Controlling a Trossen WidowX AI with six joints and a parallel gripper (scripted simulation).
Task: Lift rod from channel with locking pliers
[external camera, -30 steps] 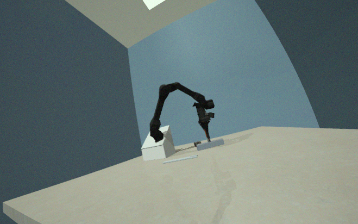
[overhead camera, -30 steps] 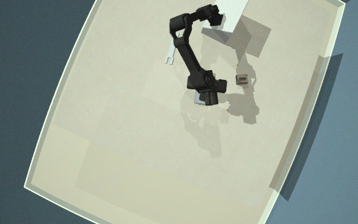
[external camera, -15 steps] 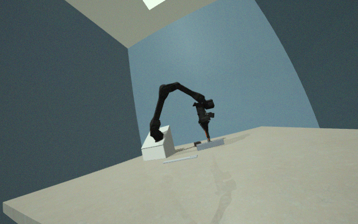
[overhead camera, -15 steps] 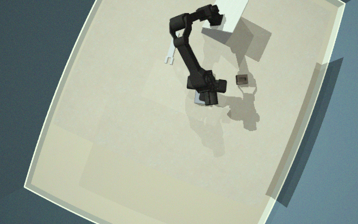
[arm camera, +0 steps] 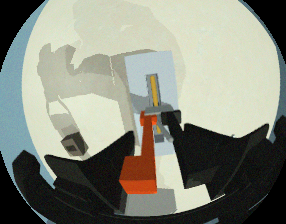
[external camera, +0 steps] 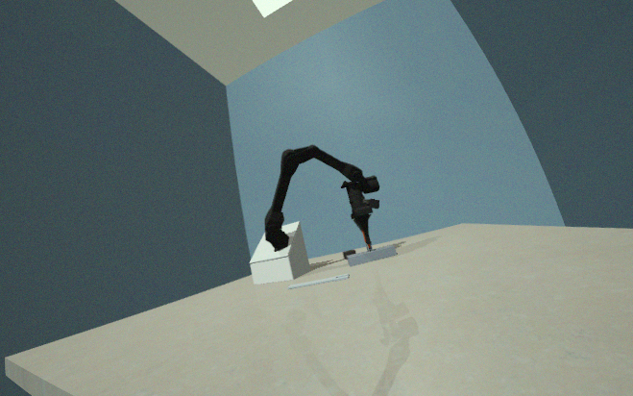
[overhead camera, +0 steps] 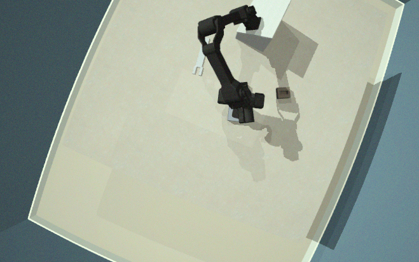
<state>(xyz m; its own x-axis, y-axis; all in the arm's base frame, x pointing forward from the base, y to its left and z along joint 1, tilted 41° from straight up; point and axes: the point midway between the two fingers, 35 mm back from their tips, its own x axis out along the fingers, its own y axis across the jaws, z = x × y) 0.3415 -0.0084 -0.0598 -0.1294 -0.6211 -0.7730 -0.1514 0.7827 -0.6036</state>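
From where I stand, the black arm (overhead camera: pixel 222 66) (external camera: pixel 286 182) rises by the white slope-topped box (overhead camera: pixel 271 19) (external camera: pixel 272 271) at left, arches high and bends down to the right. Its gripper (overhead camera: pixel 246 114) (external camera: pixel 367 235) (arm camera: pixel 159 131) points almost straight down, fingers about half open, closed around the handles of the locking pliers (external camera: pixel 369 242) (arm camera: pixel 139 175), one orange and one black. The pliers' head is at the channel in the grey-blue block (overhead camera: pixel 233 117) (external camera: pixel 372 256) (arm camera: pixel 164 62); the yellow rod (arm camera: pixel 154 90) lies in the channel. I can't tell whether the jaws have locked. The brown holster (overhead camera: pixel 283 93) (external camera: pixel 349 254) (arm camera: pixel 75 145) stands apart, beyond the block. A pale fork-ended bar (overhead camera: pixel 199 62) (external camera: pixel 318 282) lies nearer on the beige table (overhead camera: pixel 139 146) (external camera: pixel 456 319) (arm camera: pixel 229 60), crossed by soft shadows. Blue walls (external camera: pixel 357 98) surround it.
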